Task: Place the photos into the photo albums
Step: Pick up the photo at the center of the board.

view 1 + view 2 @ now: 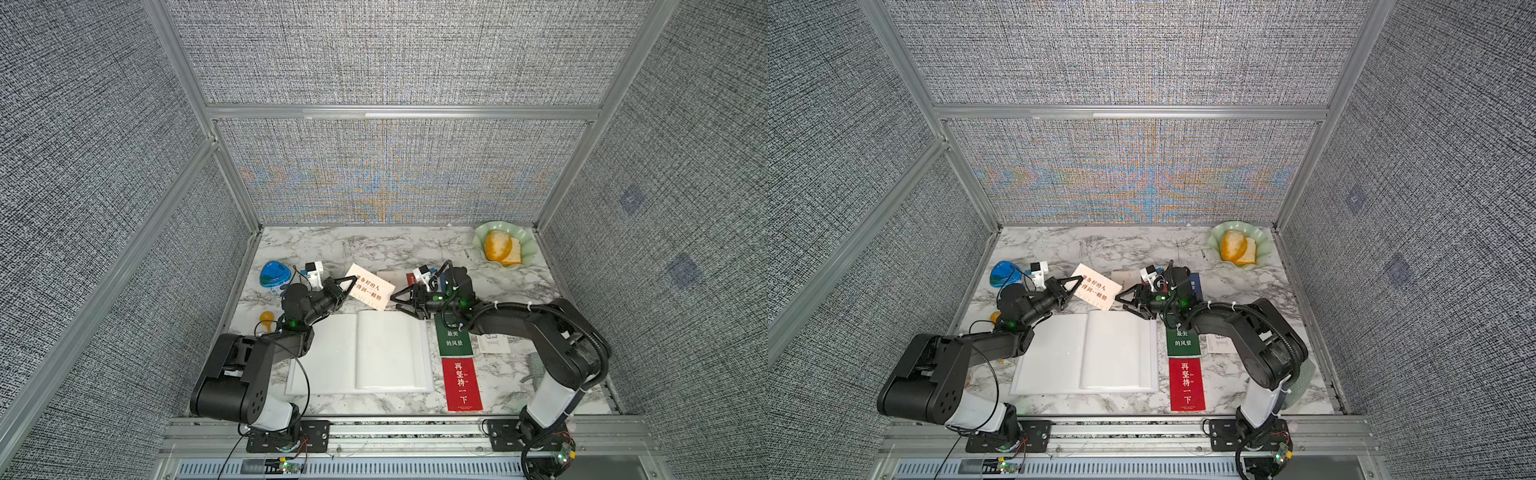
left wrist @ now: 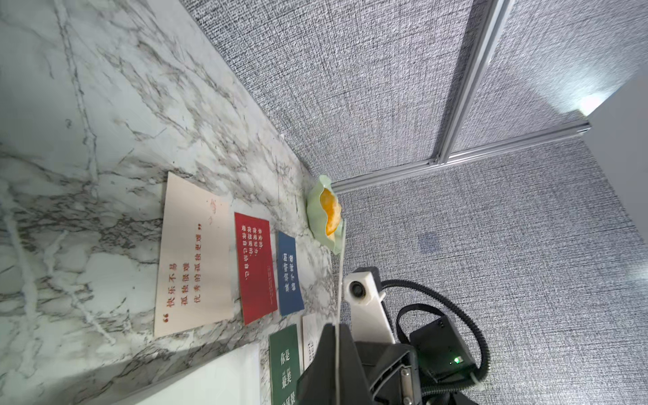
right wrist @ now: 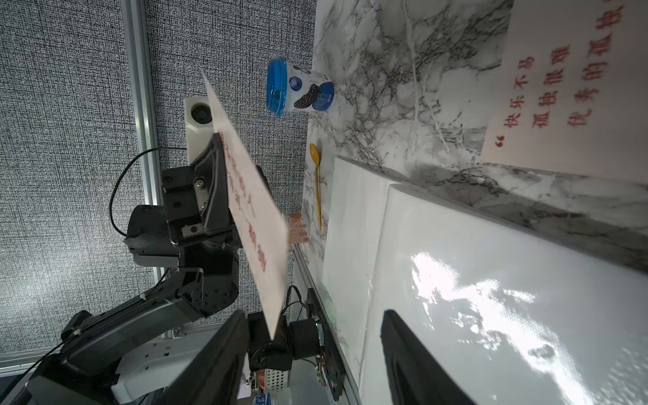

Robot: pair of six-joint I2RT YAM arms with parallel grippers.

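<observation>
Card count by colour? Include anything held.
cream cards: 2 (one in the left end effector)
red cards: 2
blue card: 1
green card: 1
white card: 1
Total: 7

The album (image 1: 390,353) lies bare; a cream card (image 1: 371,289) hangs just beyond.

The album (image 3: 491,298) has glossy white pages, like plastic film. The surface (image 1: 374,245) looks like smooth marble; the walls (image 1: 395,54) are rough woven cloth.
</observation>
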